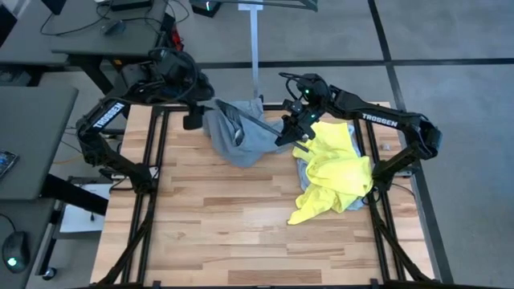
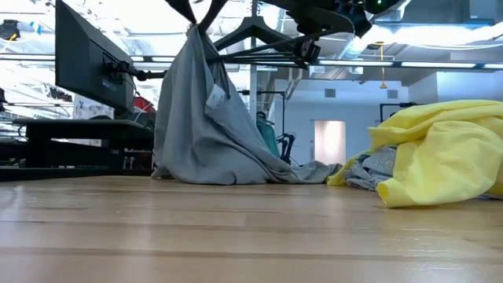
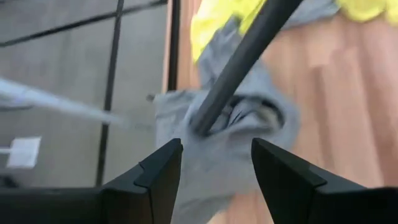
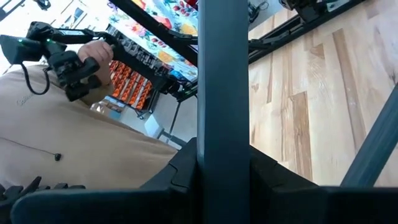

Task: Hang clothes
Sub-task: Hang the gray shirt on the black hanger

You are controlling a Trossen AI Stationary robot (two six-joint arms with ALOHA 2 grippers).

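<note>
A grey T-shirt [image 1: 237, 136] [image 2: 196, 118] hangs over one end of a thin black hanger [image 1: 259, 120] [image 2: 259, 35]; its hem rests on the far part of the table. My right gripper [image 1: 291, 132] [image 4: 224, 149] is shut on the hanger. Beside the shirt's raised top, my left gripper [image 1: 193, 119] [image 3: 214, 146] is open with nothing between its fingers. A neon-yellow T-shirt [image 1: 333, 164] [image 2: 448, 149] lies heaped at the right, on top of a pale garment [image 2: 369, 169]. My right gripper pinches a straight bar of the hanger [image 4: 224, 124] between its two fingers. The fingers come roughly level from the table's right side and lie across the bar. The hanger is lifted clear of the table, its other end [image 3: 205, 121] inside the grey T-shirt's neck opening.
Black frame rails [image 1: 157, 160] run along both sides of the table. A grey stand pole [image 1: 254, 48] rises behind the far edge. A person in a tan top [image 4: 62, 149] stands on the near side of the table. Bare wood [image 1: 241, 233] fills the near half.
</note>
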